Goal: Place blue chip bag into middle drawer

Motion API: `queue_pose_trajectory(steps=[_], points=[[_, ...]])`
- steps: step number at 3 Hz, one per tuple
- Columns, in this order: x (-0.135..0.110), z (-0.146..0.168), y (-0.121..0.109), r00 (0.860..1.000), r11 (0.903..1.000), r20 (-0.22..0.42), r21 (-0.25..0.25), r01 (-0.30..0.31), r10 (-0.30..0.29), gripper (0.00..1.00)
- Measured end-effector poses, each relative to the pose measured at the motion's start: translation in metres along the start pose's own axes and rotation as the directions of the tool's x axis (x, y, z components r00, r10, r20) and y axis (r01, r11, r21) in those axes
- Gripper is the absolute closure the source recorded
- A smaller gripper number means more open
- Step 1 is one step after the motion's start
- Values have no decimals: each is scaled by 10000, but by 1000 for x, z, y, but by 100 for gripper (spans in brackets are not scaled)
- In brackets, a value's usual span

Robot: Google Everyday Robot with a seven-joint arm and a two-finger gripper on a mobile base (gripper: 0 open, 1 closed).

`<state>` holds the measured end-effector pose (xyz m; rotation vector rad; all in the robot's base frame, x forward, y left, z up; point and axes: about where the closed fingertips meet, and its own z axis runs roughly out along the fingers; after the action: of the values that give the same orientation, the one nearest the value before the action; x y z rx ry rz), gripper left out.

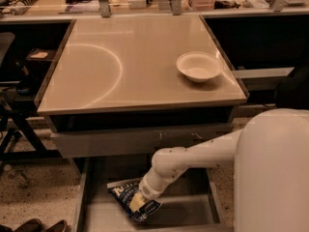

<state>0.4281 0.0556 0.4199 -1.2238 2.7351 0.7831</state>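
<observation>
The blue chip bag (126, 195), dark navy with white lettering, lies tilted on the floor of the open middle drawer (186, 212), in its left half near the front. My gripper (137, 202) is down inside the drawer, right on top of the bag, at the end of my white arm (193, 156) that reaches in from the right. The gripper covers the bag's middle part.
A grey drawer with a pale-scratched front (135, 141) sits shut just above the open one. A white bowl (199, 66) stands on the beige tabletop (120, 62) at the right. A dark stand's legs (14, 134) are at the left; shoes (34, 225) lie on the floor.
</observation>
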Motion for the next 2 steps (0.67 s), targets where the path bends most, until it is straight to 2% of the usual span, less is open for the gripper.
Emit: queue_pose_trajectory(steps=[1,2], points=[[-3,11,-11,9999,9997,54,-188,157,-156,100],[-5,13,-13,9998,9996,74,-225,195,-194,84]])
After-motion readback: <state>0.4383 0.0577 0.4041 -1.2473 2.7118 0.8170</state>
